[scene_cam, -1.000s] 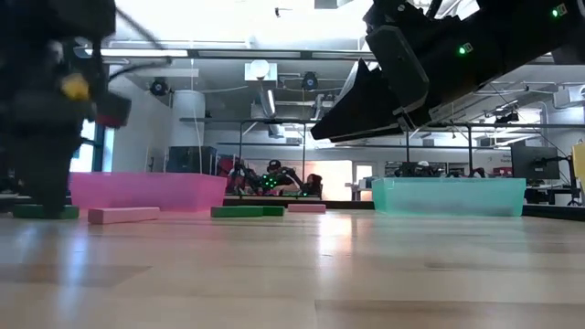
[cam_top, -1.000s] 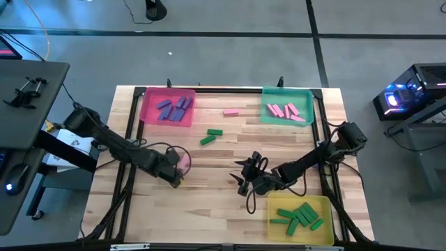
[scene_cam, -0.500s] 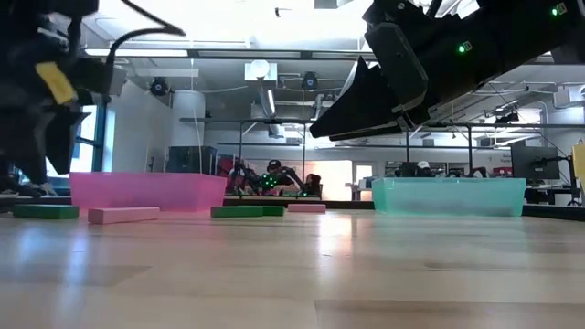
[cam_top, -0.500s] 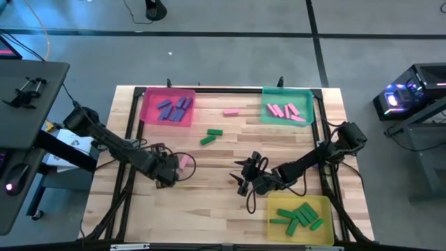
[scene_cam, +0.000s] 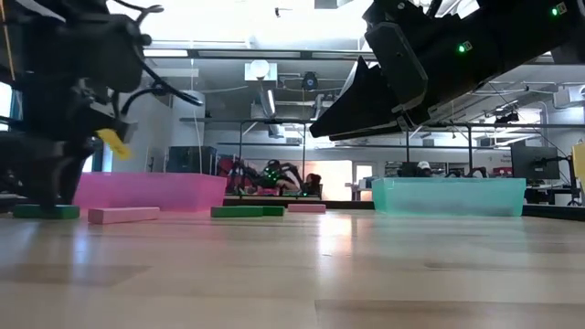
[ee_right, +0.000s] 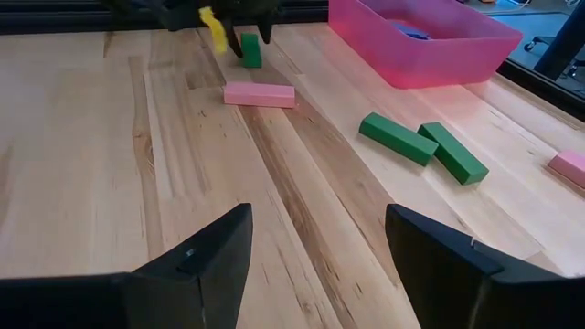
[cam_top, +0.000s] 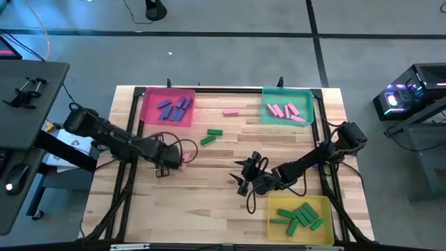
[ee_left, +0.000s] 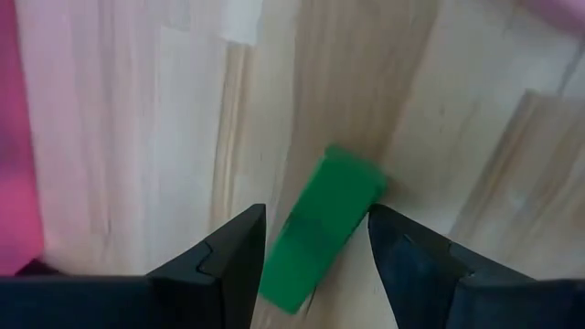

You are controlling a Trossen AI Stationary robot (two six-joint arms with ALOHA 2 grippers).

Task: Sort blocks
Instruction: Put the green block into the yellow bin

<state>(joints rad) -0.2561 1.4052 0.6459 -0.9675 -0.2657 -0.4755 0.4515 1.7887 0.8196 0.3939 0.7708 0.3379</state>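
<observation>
My left gripper (cam_top: 164, 162) is open and low over the table's left middle. Its fingers stand on either side of a green block (ee_left: 322, 228) that lies flat on the wood; the block also shows in the low view (scene_cam: 44, 211). A pink block (cam_top: 187, 157) lies just right of that gripper. Two green blocks (cam_top: 211, 136) and another pink block (cam_top: 231, 111) lie loose farther back. My right gripper (cam_top: 244, 178) is open and empty, above the table at centre right. My left gripper's fingers point down, one at each long side of the green block (ee_left: 302, 265), lying across it. The block lies flat on the table. I cannot tell whether the fingers touch it.
A pink tray (cam_top: 146, 106) at the far left holds blue-purple blocks. A teal tray (cam_top: 267, 111) at the far right holds pink blocks. A yellow tray (cam_top: 325, 206) at the near right holds green blocks. Bare wood lies along the near left.
My left gripper has risen off the table, gone a little toward the far edge and come down again around the green block. The block has stayed where it was.
</observation>
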